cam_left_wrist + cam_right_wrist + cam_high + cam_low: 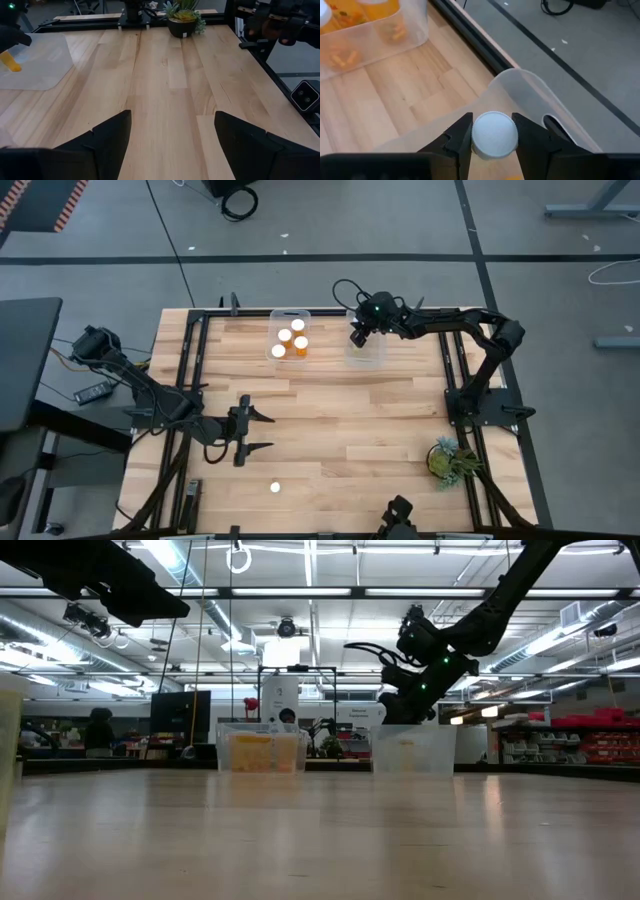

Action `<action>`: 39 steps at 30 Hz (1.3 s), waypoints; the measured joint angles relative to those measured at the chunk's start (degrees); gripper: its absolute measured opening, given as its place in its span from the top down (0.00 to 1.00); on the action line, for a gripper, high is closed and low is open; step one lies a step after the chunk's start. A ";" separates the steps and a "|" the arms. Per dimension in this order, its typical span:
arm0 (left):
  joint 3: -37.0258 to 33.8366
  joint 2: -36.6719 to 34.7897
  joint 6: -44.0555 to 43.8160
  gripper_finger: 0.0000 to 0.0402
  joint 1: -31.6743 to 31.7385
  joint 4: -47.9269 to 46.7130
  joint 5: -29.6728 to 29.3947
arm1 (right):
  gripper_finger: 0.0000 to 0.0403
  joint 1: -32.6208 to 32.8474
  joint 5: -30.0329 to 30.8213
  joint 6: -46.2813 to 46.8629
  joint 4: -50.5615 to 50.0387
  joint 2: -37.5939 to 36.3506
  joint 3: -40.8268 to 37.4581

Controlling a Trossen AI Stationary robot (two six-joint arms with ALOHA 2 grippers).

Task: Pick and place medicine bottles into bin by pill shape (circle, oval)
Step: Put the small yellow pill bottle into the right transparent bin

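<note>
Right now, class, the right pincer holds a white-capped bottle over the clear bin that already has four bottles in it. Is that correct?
Not quite. The right pincer does grip a white-capped bottle, but it hangs over the other clear bin, the one on the right. The four bottles sit in the left-hand bin. The high view shows this.

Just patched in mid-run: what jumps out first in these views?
The right hand is shut on a white-capped medicine bottle, poised over the clear bin at the table's far edge. Beside it, the other bin already holds four bottles. One lone bottle stands near the front edge, close to the left hand, which sits open and empty over bare wood.
</note>
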 joint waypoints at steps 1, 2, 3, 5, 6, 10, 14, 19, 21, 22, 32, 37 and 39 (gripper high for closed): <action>0.00 0.00 0.00 0.27 0.00 0.00 0.00 | 0.66 0.05 -0.11 0.06 -0.07 0.00 0.00; 0.00 -0.02 0.00 0.27 0.00 0.00 0.00 | 0.66 0.07 -0.40 0.12 -0.24 -0.01 0.00; 0.00 0.00 0.00 0.27 0.00 0.00 0.00 | 0.66 0.07 -0.60 0.12 -0.36 -0.02 0.00; 0.00 -0.01 0.00 0.27 0.00 0.01 0.01 | 0.66 0.17 -0.91 0.28 -0.76 -0.01 0.00; 0.00 0.00 0.00 0.27 0.00 0.00 0.01 | 0.66 0.17 -1.28 0.32 -0.85 0.00 0.00; 0.00 -0.02 0.00 0.27 0.00 0.00 0.00 | 0.66 0.17 -1.75 0.65 -1.72 -0.01 0.00; 0.00 -0.01 0.00 0.27 0.00 0.01 0.00 | 0.63 0.17 -1.75 0.63 -2.48 -0.02 0.00; 0.00 0.00 0.00 0.27 0.00 0.00 0.00 | 0.62 0.17 -1.75 0.63 -3.21 -0.02 0.00; 0.00 -0.01 0.00 0.27 0.00 0.00 0.00 | 0.62 0.17 -1.73 0.46 -3.21 -0.02 0.00; 0.00 0.00 0.00 0.27 0.00 0.00 0.00 | 0.62 0.17 -1.75 0.43 -3.21 -0.02 0.00; 0.00 0.00 0.00 0.27 0.00 0.02 0.00 | 0.60 0.17 -1.73 0.41 -3.21 -0.02 0.00; 0.00 0.00 0.00 0.27 0.00 0.00 0.00 | 0.52 0.17 -1.73 0.39 -3.19 -0.02 0.00; 0.00 -0.01 0.00 0.27 0.01 0.01 0.00 | 0.49 0.17 -1.73 0.27 -3.19 -0.02 0.02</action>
